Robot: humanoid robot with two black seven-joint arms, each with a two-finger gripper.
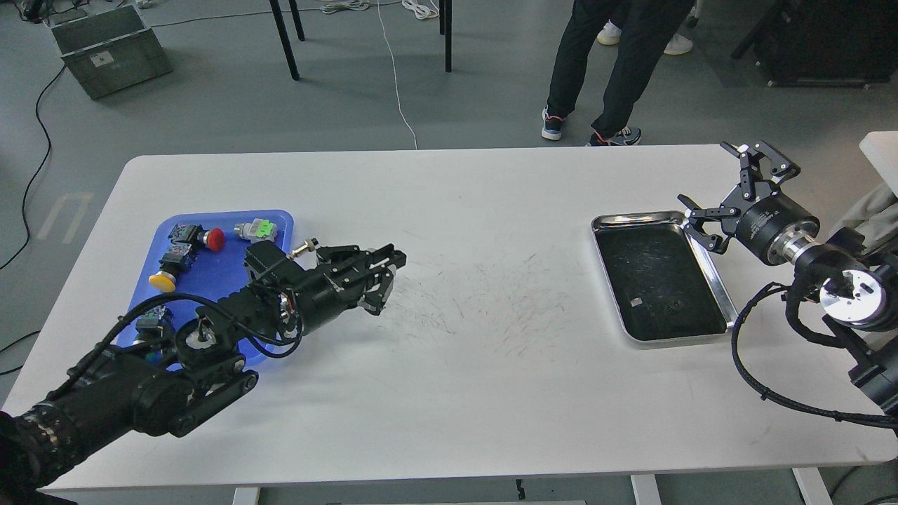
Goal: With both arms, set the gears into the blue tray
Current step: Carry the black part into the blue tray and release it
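Observation:
My left gripper [390, 265] hangs above the table just right of the blue tray [223, 289], its fingers drawn together. No gear lies on the white table; the gear is hidden between the closed fingertips. The left arm crosses the tray's lower right corner. At the far right my right gripper [727, 191] stands open above the right rim of the steel tray, with nothing between its fingers.
The blue tray holds a red push-button [214, 238], a green-capped part [259, 229], a yellow push-button [163, 281] and one more half hidden by my arm. The shiny steel tray [717, 294] lies at the right. A person's legs [617, 63] stand behind the table.

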